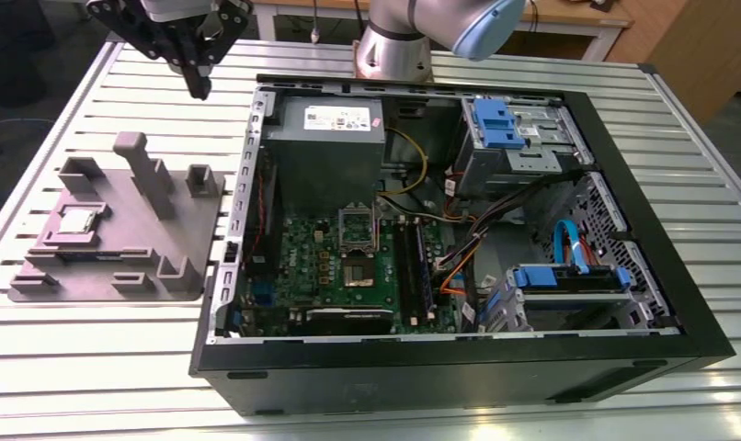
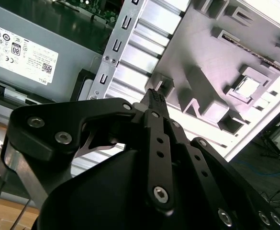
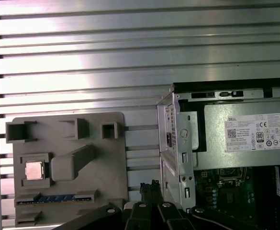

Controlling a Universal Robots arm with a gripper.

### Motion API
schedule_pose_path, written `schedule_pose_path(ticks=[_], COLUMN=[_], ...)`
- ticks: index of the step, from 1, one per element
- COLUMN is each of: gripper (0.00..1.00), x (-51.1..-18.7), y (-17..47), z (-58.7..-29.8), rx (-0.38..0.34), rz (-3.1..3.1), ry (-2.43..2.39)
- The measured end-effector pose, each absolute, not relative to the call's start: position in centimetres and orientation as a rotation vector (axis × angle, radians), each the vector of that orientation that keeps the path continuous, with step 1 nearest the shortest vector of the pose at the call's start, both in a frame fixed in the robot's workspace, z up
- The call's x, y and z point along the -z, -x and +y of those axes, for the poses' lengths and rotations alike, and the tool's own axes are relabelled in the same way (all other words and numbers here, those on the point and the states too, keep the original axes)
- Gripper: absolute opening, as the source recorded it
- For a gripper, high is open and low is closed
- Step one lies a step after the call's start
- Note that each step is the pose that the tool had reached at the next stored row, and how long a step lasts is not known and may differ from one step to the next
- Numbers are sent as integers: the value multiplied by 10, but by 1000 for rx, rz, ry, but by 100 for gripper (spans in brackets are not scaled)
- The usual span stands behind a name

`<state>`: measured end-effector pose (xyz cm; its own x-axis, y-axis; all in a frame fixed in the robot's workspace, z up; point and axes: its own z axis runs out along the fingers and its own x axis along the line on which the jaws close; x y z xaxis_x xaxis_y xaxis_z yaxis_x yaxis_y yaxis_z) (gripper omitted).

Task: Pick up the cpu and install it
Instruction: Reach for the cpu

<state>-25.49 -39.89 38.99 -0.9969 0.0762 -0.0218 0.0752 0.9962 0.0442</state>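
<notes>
The computer case [image 1: 469,367] lies on the worktop [image 1: 101,349], on the exterior view's right. The tray [image 1: 193,230] lies just beside it, on the left. The cpu [image 1: 76,220] sits in a pocket of the tray, on the side away from the case. The gripper [image 1: 199,90] hangs over the worktop behind the tray.

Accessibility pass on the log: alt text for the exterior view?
The cpu sits in a grey fixture tray on a slatted table, toward the exterior view's left beside an open computer case. The gripper hangs above the table, touching neither.
</notes>
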Motion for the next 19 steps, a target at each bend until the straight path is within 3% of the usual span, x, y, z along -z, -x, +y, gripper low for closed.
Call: schedule_pose_path(ticks=[19], gripper=[10], x=[-390], y=[258], z=[-399], rx=[-68], rz=[3115], ry=[-118])
